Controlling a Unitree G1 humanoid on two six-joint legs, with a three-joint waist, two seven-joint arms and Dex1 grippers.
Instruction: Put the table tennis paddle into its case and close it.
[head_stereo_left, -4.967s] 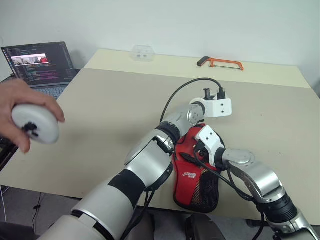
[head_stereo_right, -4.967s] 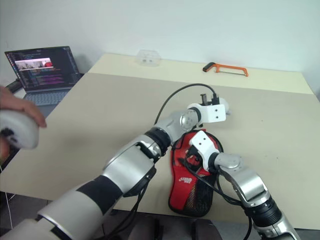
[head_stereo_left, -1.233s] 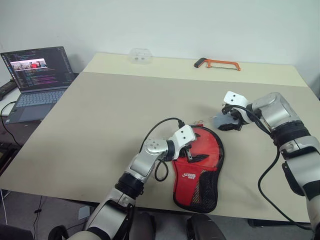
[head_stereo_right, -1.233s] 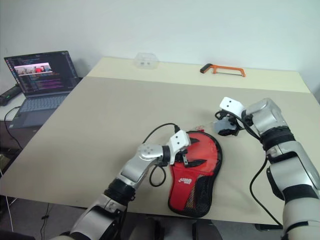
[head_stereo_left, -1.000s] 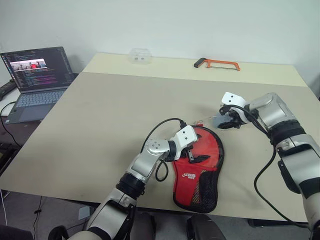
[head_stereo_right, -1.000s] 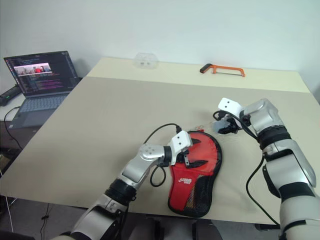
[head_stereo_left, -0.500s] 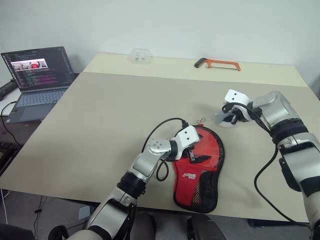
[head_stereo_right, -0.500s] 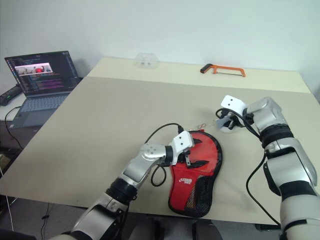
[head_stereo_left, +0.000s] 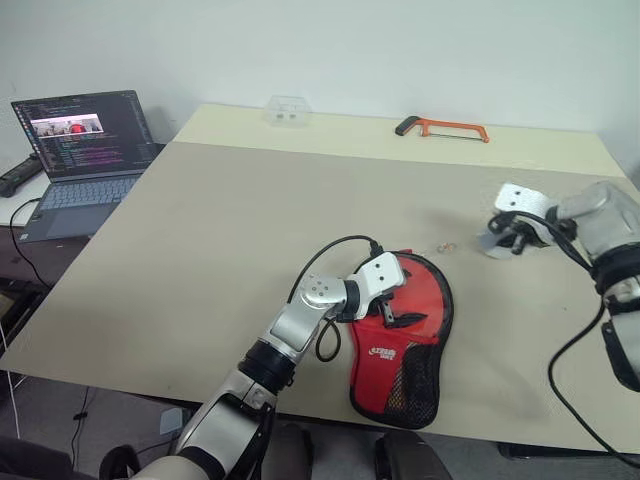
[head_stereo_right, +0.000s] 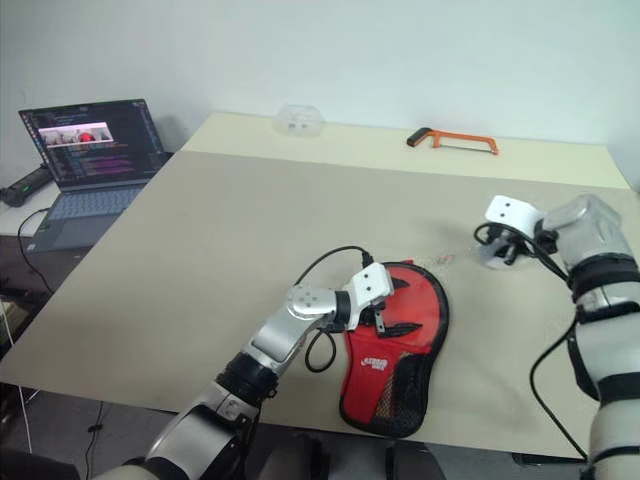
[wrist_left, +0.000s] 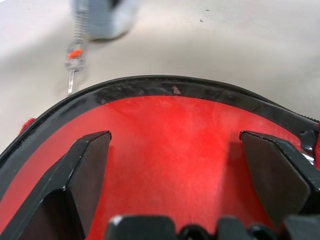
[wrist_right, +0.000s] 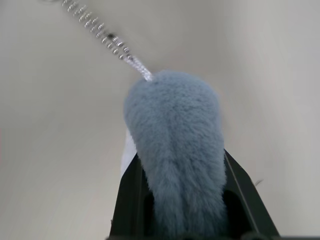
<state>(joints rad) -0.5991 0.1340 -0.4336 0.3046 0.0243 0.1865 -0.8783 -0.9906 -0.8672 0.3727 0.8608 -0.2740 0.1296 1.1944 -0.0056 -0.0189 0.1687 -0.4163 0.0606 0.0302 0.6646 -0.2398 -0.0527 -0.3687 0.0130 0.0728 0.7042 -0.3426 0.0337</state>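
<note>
The table (head_stereo_left: 200, 230) is carrying the case (head_stereo_left: 405, 330) at its near edge, right of the middle, with the table tennis paddle (wrist_left: 165, 145) lying inside it, red face up. The left gripper (head_stereo_left: 385, 305) is hovering over the paddle with its fingers spread wide. Near the right edge, the right gripper (head_stereo_left: 505, 240) is squeezing a grey fluffy charm (wrist_right: 175, 150), its bead chain (wrist_right: 95, 25) stretched to the case.
</note>
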